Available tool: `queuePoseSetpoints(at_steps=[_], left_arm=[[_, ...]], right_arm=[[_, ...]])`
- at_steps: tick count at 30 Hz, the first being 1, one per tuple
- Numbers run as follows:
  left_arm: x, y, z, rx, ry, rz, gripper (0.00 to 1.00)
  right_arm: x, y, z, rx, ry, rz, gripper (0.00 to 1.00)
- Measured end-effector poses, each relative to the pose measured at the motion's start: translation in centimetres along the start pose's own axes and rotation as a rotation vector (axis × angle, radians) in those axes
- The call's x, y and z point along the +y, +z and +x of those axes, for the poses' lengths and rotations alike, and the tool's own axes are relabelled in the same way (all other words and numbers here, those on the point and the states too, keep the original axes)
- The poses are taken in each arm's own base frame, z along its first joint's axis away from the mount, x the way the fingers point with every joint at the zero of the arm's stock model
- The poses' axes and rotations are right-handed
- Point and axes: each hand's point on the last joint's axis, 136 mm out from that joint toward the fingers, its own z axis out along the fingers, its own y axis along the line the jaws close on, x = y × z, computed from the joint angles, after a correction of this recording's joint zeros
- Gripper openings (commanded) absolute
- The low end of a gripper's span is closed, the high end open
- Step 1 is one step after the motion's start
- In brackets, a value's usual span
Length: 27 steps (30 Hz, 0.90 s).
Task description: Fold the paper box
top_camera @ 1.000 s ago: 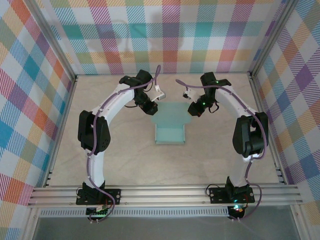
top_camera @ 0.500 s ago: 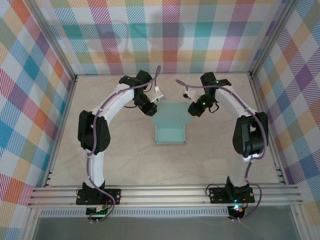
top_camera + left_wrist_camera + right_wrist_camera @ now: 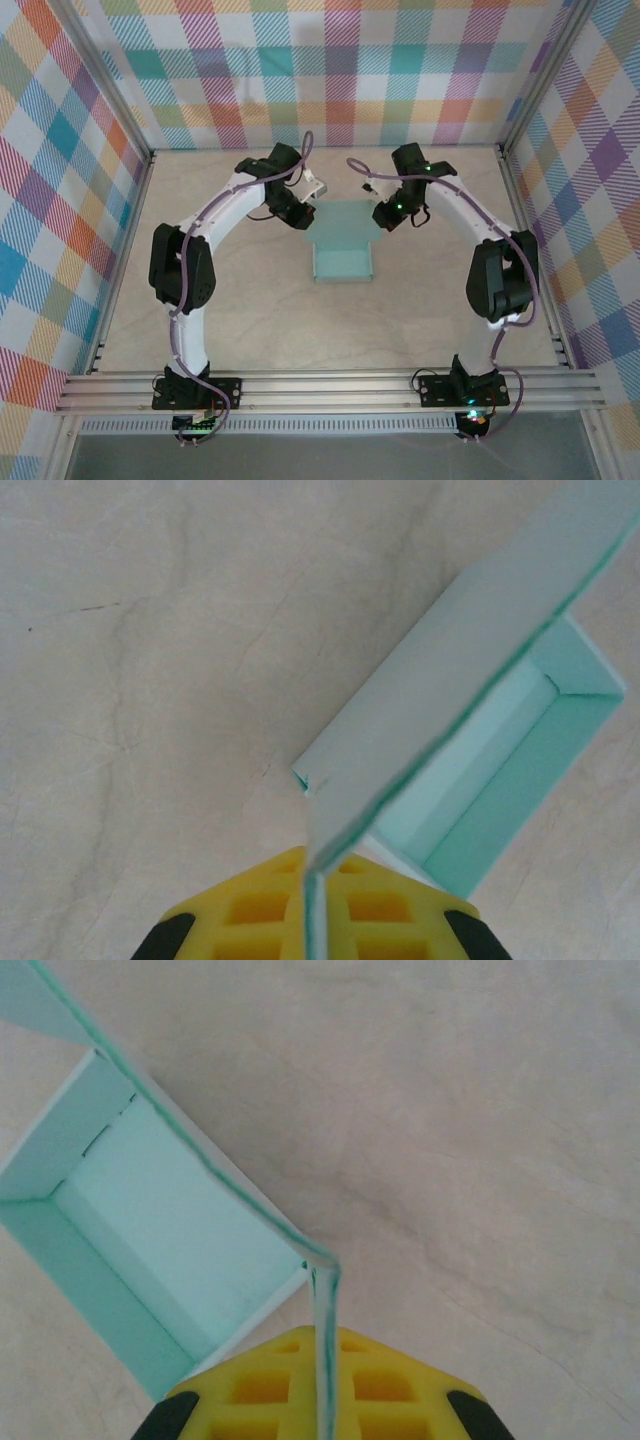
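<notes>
The paper box [image 3: 342,243] is pale mint-green card in the middle of the table, a shallow tray with a raised lid flap at its far side. My left gripper [image 3: 300,219] is shut on the flap's left corner; in the left wrist view the card's edge [image 3: 420,770] runs between the yellow pads [image 3: 255,912]. My right gripper [image 3: 383,219] is shut on the flap's right corner. Seen from the right wrist, the card [image 3: 200,1165] bends into the pads [image 3: 390,1390], with the tray's inside [image 3: 160,1230] to the left.
The pale marble-look table [image 3: 250,320] is walled by checked panels on three sides. An aluminium rail [image 3: 330,385] with both arm bases runs along the near edge. Bare table lies in front of the box and on both sides.
Both arms have shifted slightly toward the far side and inward, and the box has moved a little with them. The left gripper has closed the last bit onto the flap.
</notes>
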Motion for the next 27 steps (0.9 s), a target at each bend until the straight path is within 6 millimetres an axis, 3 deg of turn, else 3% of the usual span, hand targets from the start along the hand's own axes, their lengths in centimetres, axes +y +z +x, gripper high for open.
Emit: queuePoseSetpoints(at_steps=[8,17,27], left_arm=[[0.2,-1.3,-2.0,-0.119,-0.13,-0.094,0.0],[-0.2,-1.2,-2.7,-0.146,-0.215,-0.154,0.0],[-1.2,-0.4,-3.9,-0.207,-0.287,-0.205,0.0]], right_arm=[[0.8,-1.9,-1.2,-0.075,0.194,0.177,0.0],[0.6,-1.7,-1.1,-0.147,0.448,0.264,0.0],[0.4,-1.6,-1.2,-0.229,0.591,0.396,0.0]])
